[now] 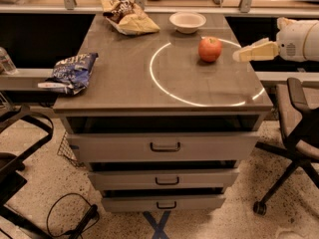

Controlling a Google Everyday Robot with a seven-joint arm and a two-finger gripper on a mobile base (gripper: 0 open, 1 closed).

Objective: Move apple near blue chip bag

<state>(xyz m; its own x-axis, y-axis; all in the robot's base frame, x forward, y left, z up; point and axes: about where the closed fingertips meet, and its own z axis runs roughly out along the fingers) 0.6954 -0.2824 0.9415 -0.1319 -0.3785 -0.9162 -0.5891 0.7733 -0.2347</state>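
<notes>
Starting at the near edge, the desk [124,93] carries the blue chip bag [72,72] on its left rim, partly overhanging. Farther back and well apart to the right sits the apple [210,49], untouched, so I judge the whole move is left to do. Level with it, near its right side but not touching, the jaws hang at the tip of the arm [299,39], holding nothing; whether they are parted or closed I cannot tell. Farthest stand a white bowl [187,21] and a yellow snack bag [130,20].
</notes>
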